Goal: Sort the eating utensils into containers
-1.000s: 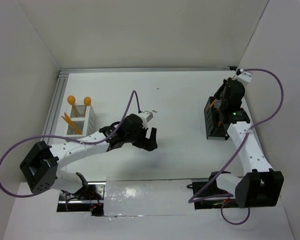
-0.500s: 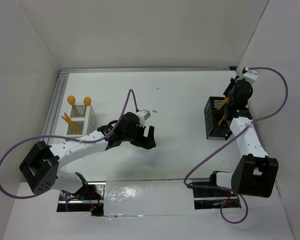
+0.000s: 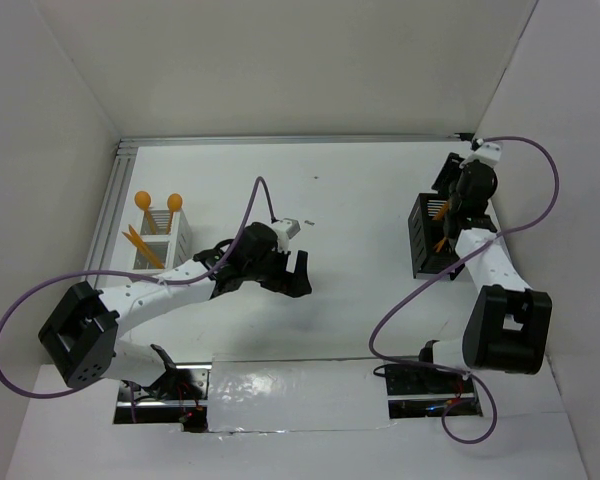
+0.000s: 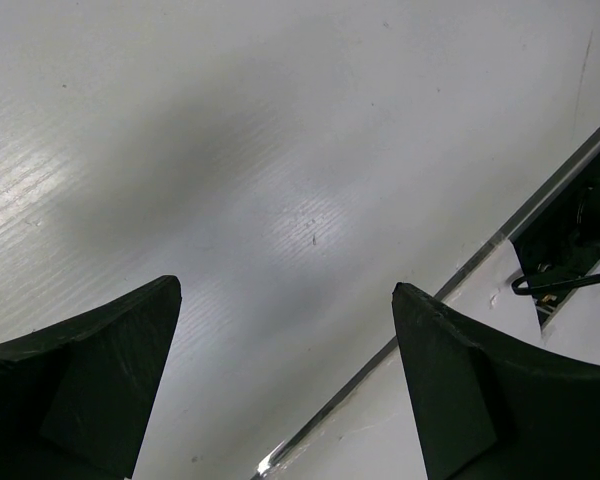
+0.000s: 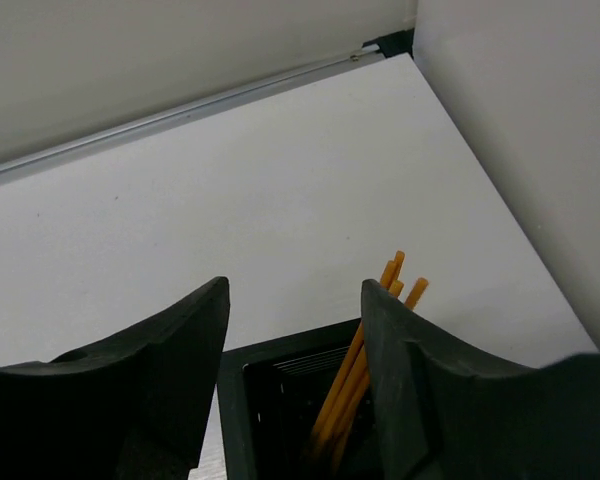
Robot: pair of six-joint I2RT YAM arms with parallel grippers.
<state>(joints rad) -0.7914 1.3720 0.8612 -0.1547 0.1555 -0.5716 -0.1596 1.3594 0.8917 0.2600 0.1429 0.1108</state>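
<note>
Table (image 3: 380,190): white, it fills the middle of the top view, with white walls around it.
Left arm (image 3: 150,295): it reaches from the lower left of the top view towards the centre.
Right arm (image 3: 490,270): it stands along the right edge of the top view, with its wrist bent over the black container.
White container (image 3: 175,240): on the table at the left of the top view, near the metal rail.
Black container (image 3: 425,250): on the table at the right of the top view, well apart from the white one.
Left gripper (image 4: 285,290): released, fingers wide apart above bare table, with nothing between them.
Right gripper (image 5: 295,285): released, fingers apart just above the black container and grasping nothing.
Spoons (image 3: 143,199): two orange ones stand in the white container, round bowls up.
Slanted orange pieces (image 3: 140,248): in the nearer part of the white container; I cannot tell their kind.
Orange handles (image 5: 355,370): a few stand tilted in the black container, just beside the finger on the right of the wrist view.
</note>
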